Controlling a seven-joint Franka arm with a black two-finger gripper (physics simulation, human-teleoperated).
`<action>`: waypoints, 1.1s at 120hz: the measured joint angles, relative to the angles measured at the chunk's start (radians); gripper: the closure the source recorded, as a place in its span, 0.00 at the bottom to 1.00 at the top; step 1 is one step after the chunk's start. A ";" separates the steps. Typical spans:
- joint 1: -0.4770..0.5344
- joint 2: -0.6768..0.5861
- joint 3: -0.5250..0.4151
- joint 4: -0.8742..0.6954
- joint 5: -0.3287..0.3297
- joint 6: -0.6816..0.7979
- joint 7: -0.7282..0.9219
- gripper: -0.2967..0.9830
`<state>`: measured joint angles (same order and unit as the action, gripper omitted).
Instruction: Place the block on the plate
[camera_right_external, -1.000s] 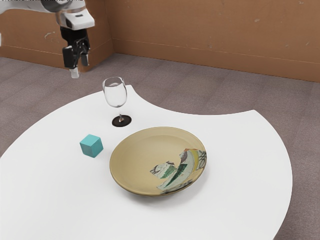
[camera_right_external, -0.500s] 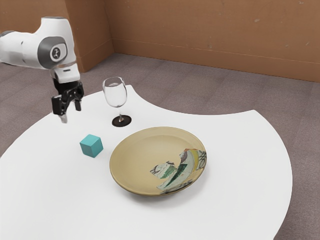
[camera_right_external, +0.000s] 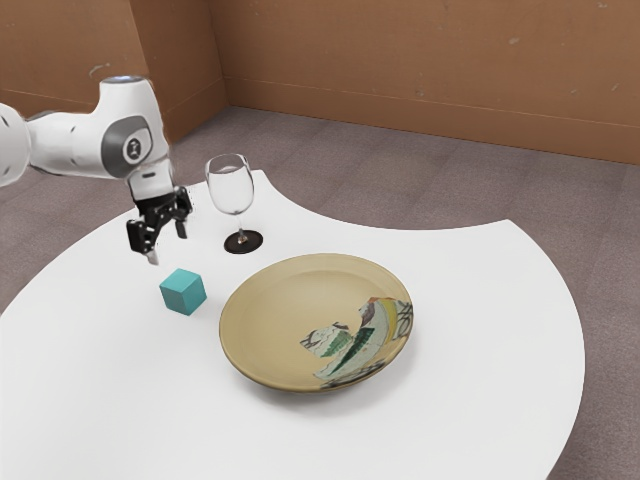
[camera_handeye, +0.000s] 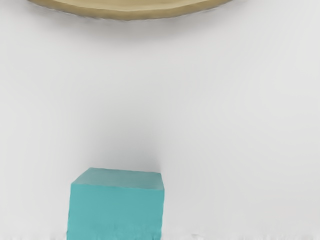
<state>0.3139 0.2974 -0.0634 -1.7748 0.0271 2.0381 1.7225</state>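
My gripper (camera_right_external: 168, 246) hangs open over the table in the exterior view, a short way above the teal block and slightly to the exterior view's left of it, with nothing between its fingers. The teal block (camera_right_external: 183, 291) rests on the white table, apart from the plate. The tan plate (camera_right_external: 275, 310), painted on one side, lies to the block's right in the exterior view. From the wrist camera, the block (camera_handeye: 116, 212) appears close up, its lower part cut off, and the plate's rim (camera_handeye: 135, 13) curves beyond it.
A clear wine glass (camera_right_external: 230, 186) with a dark base stands near the gripper and behind the block in the exterior view. The white table (camera_right_external: 480, 330) has a curved cutout along its far edge, past the glass and plate.
From beyond the table's far left edge in the exterior view, my gripper has come lower and nearer to the block, shifting rightward over the last half second. Block, plate and glass have stayed put.
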 joint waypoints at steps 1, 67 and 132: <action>0.004 0.000 0.000 0.000 -0.001 0.002 0.003 0.23; 0.014 0.131 -0.007 0.048 -0.004 0.057 0.117 0.23; 0.004 0.251 -0.007 0.067 -0.005 0.084 0.145 0.26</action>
<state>0.3175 0.5484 -0.0706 -1.7078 0.0217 2.1219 1.8673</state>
